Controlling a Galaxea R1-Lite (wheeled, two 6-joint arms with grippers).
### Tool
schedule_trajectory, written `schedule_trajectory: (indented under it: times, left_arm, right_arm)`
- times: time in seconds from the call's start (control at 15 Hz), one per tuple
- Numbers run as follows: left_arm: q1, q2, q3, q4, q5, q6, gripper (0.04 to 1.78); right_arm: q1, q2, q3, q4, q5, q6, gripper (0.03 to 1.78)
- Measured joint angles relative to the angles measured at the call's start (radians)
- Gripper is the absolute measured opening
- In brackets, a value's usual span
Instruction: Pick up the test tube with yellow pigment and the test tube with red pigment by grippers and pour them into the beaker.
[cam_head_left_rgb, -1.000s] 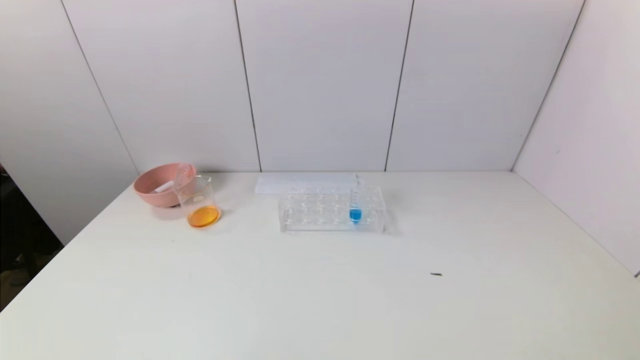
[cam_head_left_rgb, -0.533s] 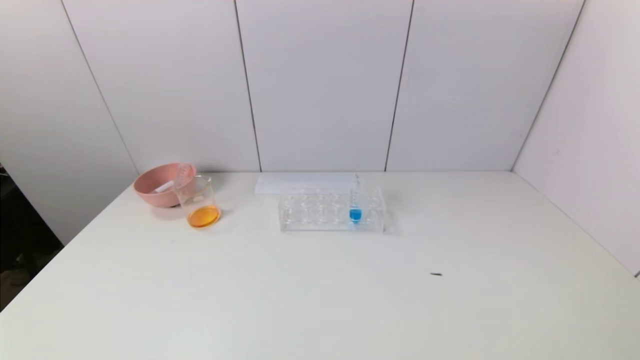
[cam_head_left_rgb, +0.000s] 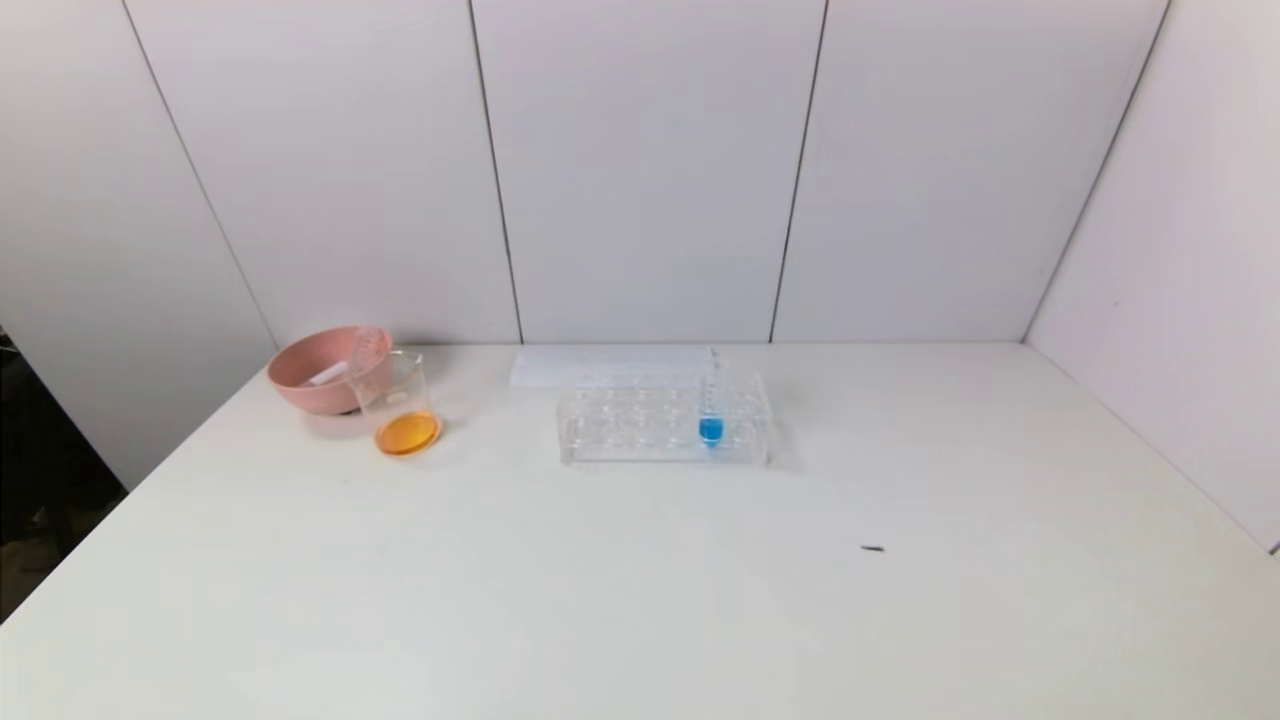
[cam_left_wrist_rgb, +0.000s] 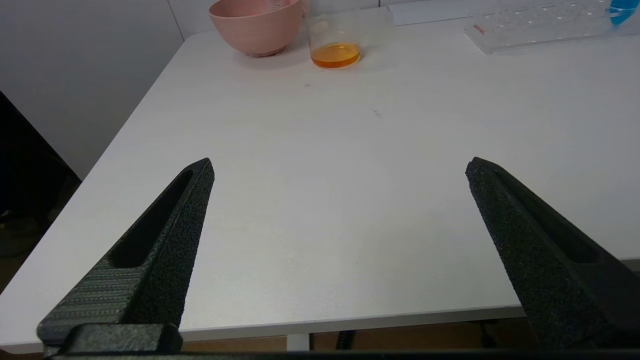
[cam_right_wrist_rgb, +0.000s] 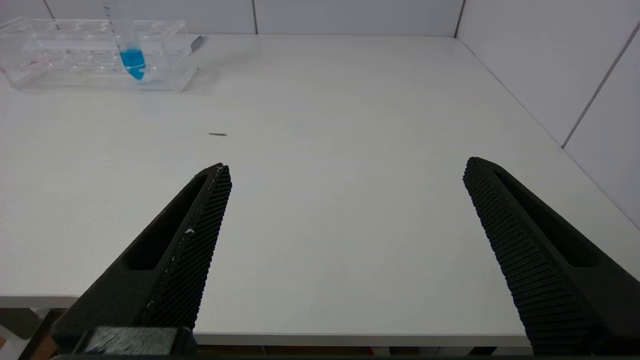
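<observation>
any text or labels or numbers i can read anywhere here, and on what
Small red print on the end of the clear test tube rack: too small to read.
White label patch on the beaker: no readable text.
Graduation marks on the test tube with blue liquid: no numbers legible.
Pink bowl, white table, wall panels: no text.

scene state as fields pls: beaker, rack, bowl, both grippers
beaker: upright, orange liquid at bottom, right in front of the pink bowl
pink bowl: far left of table, clear tubes inside
tube rack: mid-table, holds only blue tube
left gripper: open, empty, at near table edge
right gripper: open, empty, at near table edge
</observation>
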Motion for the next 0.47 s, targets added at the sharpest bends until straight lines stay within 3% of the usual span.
schedule_trajectory:
  times: [0.47]
  left_arm:
    - [0.000, 0.000, 0.000, 0.000, 0.000, 0.004, 1.76]
  right_arm:
    - [0.001, 0.000, 0.000, 0.000, 0.000, 0.000, 1.70]
